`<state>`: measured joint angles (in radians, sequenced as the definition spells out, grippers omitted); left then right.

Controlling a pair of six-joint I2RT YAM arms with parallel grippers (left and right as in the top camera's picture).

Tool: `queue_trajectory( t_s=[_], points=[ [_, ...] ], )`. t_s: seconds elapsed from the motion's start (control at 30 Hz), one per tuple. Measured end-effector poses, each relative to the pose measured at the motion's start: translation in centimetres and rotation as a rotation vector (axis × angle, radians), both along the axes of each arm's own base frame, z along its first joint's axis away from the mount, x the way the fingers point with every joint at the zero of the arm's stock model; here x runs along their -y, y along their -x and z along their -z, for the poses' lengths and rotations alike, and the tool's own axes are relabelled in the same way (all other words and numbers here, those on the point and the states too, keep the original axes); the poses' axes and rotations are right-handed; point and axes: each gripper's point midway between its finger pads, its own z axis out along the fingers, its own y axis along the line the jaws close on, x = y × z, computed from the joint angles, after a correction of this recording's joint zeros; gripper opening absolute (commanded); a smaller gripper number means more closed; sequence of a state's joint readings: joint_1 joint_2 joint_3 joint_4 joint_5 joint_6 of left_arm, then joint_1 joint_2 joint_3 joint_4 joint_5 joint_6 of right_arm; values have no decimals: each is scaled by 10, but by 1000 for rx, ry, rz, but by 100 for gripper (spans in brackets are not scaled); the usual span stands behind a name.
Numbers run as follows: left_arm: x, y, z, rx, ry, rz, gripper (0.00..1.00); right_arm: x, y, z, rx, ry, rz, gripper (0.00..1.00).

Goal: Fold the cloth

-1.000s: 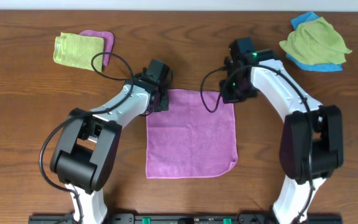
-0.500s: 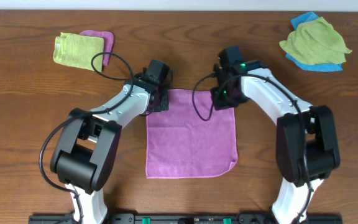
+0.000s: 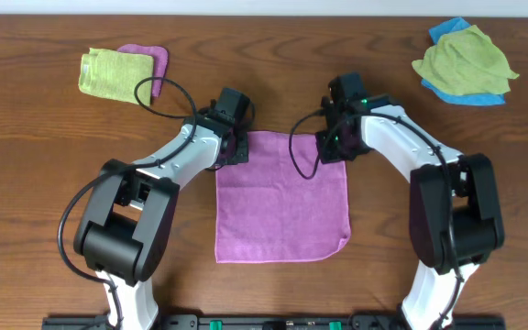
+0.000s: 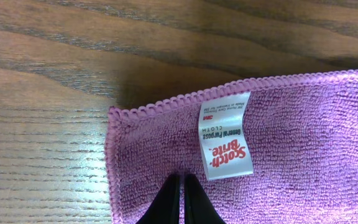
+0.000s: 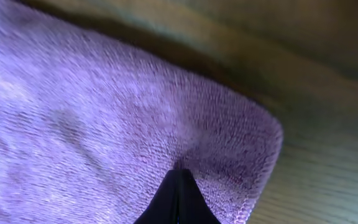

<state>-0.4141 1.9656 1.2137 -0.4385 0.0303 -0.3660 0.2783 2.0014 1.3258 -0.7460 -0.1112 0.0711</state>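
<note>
The lilac-purple cloth (image 3: 282,197) lies flat on the wooden table between the two arms. My left gripper (image 3: 233,147) sits at its far left corner. In the left wrist view the fingers (image 4: 182,182) are shut, pressing on the cloth (image 4: 291,143) just beside the white label (image 4: 224,134). My right gripper (image 3: 333,147) sits at the far right corner. In the right wrist view its fingers (image 5: 179,175) are shut, pressing on the cloth (image 5: 92,137) near the rounded corner.
A folded lime-green cloth (image 3: 113,73) lies on a purple one (image 3: 152,57) at the far left. A crumpled lime-green cloth (image 3: 466,57) lies on a blue cloth (image 3: 447,32) at the far right. Black cables loop above both arms.
My right gripper has moved down onto the cloth's far right corner. The left arm and the cloth have not moved.
</note>
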Motion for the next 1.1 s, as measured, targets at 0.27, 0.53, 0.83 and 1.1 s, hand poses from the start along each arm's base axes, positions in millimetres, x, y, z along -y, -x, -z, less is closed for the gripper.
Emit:
queue_trajectory(
  t_s=[0.27,0.53,0.83,1.1],
  points=[
    [0,0,0,1,0,0,6,3,-1,7,21,12,4,2],
    [1,-2,-1,10,4,3,6,2,-4,8,68,-6,28,1],
    [4,-13,0,25,59,-1,6,-1,-16,7,116,-27,55,1],
    [7,-43,0,25,71,8,6,-3,-26,8,150,-44,63,1]
  ],
)
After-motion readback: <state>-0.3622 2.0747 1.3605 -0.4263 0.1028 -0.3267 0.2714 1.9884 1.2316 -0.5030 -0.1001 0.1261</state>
